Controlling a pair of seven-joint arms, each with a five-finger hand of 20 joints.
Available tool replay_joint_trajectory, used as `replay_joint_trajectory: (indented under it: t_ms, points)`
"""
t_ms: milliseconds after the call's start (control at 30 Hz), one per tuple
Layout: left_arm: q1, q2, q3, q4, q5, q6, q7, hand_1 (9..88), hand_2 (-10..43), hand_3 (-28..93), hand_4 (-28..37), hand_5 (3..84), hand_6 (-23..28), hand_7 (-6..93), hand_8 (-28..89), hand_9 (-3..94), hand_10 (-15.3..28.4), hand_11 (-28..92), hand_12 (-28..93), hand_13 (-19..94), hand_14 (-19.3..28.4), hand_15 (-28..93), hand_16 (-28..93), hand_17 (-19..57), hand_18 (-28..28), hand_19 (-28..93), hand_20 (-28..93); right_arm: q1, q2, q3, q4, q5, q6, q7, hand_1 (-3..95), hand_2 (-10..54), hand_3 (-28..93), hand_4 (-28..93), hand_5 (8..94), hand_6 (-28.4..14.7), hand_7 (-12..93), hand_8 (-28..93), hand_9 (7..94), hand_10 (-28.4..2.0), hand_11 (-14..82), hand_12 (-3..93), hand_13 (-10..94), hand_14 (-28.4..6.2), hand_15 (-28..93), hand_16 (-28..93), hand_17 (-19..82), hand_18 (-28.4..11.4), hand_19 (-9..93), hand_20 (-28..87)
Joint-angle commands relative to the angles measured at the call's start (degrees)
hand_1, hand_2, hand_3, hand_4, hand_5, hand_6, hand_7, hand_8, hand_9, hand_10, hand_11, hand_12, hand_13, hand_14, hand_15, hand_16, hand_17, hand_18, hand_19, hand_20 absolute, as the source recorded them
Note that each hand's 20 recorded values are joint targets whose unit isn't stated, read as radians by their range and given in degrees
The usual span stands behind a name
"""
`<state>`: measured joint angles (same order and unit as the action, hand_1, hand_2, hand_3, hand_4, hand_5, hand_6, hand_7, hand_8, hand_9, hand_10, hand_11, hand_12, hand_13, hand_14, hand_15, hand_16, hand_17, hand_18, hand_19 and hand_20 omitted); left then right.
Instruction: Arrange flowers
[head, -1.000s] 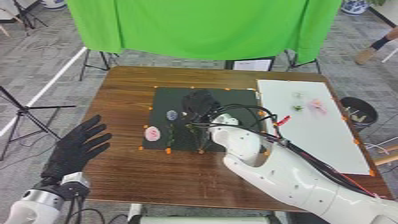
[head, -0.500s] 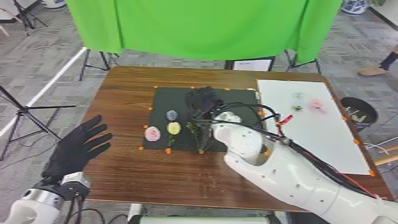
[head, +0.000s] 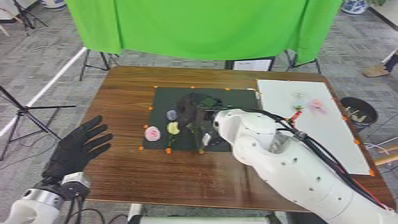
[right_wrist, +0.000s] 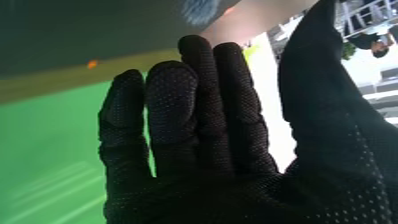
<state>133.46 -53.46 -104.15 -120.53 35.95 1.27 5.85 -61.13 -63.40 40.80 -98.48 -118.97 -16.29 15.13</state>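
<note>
From my station I counted two hands in black fabric gloves. In the head view the right hand was over the dark rectangular mat on the brown wooden worktop. The right wrist view showed its fingers straight and its thumb standing apart from them; I recorded it as released, with nothing in its grasp. The left hand was at the left edge of the worktop, fingers straight and spread, likewise released and holding nothing.

On the left part of the mat I counted three blooms: one round pink flower, one oval pale-yellow flower and one small blue-purple flower. The pink one lay nearest the mat's left edge; the yellow one lay between the blue-purple one and the near edge. One thin green stem ran below the yellow bloom, toward the near edge. I noted one small white item near the right arm's wrist; I could not tell what it was.

On the one white rectangular board, to the right of the mat, I counted one soft pink flower and, just beside it, one small green sprig. Several orange marks lined the mat and the board. Beyond the worktop hung one bright green cloth; one black round bin stood at its right.
</note>
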Motion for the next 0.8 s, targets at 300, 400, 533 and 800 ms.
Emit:
replay_joint_trajectory:
  t_ms: [300, 400, 533, 800]
  points:
    - [-0.18, -0.03, 0.47, 0.15, -0.21, -0.45, -0.56, 25.7, -0.2, 71, -28.3, 27.7, 4.4, 19.7, -11, 23.8, 11.9, 20, 17, 18, 16.5, 34, -1, -9.9, 20.3, 40, 11, 3.61, -4.19, -8.27, 5.57, -15.05, 9.32, 4.50, 30.4, -9.5, 86, -28, 51.3, -0.6, 36, -17, 60.8, -8.9, 26.3, 21.6, 58, -6.4, 78, 31, 22, -19.4, 74, 51]
    - [-0.35, 0.05, 0.60, 0.18, -0.22, -0.30, -0.48, 25.7, -0.2, 71, -28.3, 27.6, 4.3, 19.7, -11, 23.8, 11.9, 20, 17, 18, 16.5, 34, -1, -9.9, 20.3, 40, 11, 3.48, -4.67, -7.93, 5.56, -14.26, 8.74, 4.59, 30.5, -9.5, 85, -28, 52.5, -0.5, 36, -17, 62.3, -9.1, 26.4, 21.5, 59, -6.4, 78, 31, 23, -19.5, 75, 51]
    - [-0.19, 0.01, 0.45, 0.18, -0.19, -0.18, -0.40, 25.7, -0.2, 71, -28.3, 27.7, 4.4, 19.7, -11, 23.8, 11.9, 20, 17, 18, 16.5, 34, -1, -9.9, 20.3, 40, 11, 3.69, -5.07, -8.34, 5.80, -14.65, 8.42, 4.51, 30.3, -9.5, 85, -28, 55.5, 0.2, 37, -17, 65.1, -8.9, 26.9, 21.5, 60, -6.2, 78, 31, 24, -19.6, 75, 50]
    - [-0.52, 0.11, 0.76, 0.35, -0.17, -0.35, -0.17, 25.7, -0.2, 71, -28.3, 27.7, 4.5, 19.5, -11, 23.9, 11.8, 20, 17, 18, 16.5, 34, -1, -9.9, 20.3, 40, 11, 3.67, -5.84, -8.96, 7.79, -17.52, 7.78, 4.65, 30.8, -9.5, 85, -28, 56.9, 0.6, 37, -18, 66.5, -8.7, 27.0, 21.7, 61, -5.9, 77, 32, 24, -19.5, 76, 50]
